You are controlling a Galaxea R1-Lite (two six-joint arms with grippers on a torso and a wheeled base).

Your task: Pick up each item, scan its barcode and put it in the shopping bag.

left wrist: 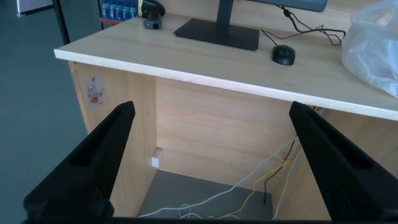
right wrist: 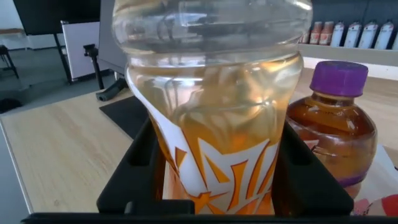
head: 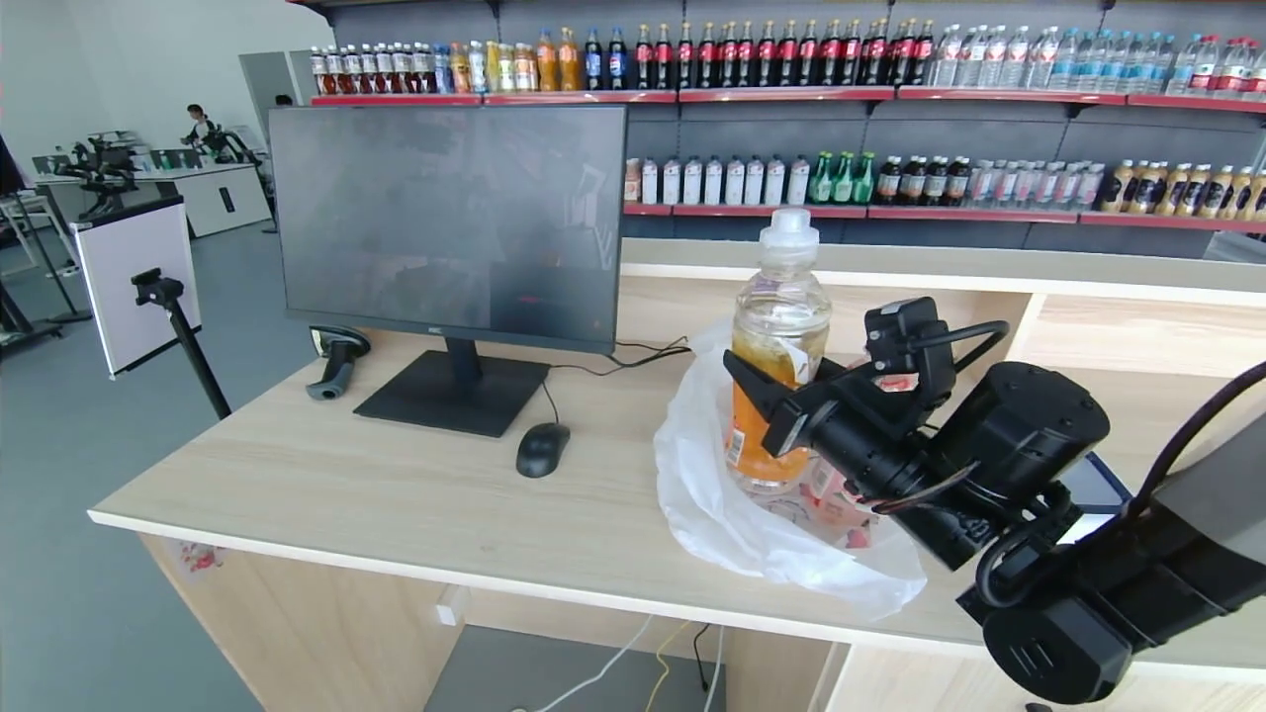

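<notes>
Right end effector [head: 771, 400] clenched the drink bottle [head: 781, 331] at mid-body, long axis upright, its base in the open white bag [head: 712, 504] on the counter [head: 396, 494], scanner [head: 336, 361] well apart to the left, while the left end effector [left wrist: 210, 112] hung released below the counter edge.

The room has a grey floor [head: 59, 514] and a white wall [head: 119, 49] far off on the left; a long wooden counter [head: 376, 494] stands in front, with a dark screen [head: 450, 227] on a black foot and a black mouse [head: 542, 450] near it; behind the counter runs a higher wooden ledge [head: 989, 265]; past that, a dark wall holds red shelves [head: 791, 95] full of drink bottles in rows; on the left stand a white board [head: 134, 282] and a thin black stand [head: 188, 346]; farther back are white desks [head: 213, 193]; thin wires [left wrist: 280, 163] hang under the counter; the light is bright and even.
</notes>
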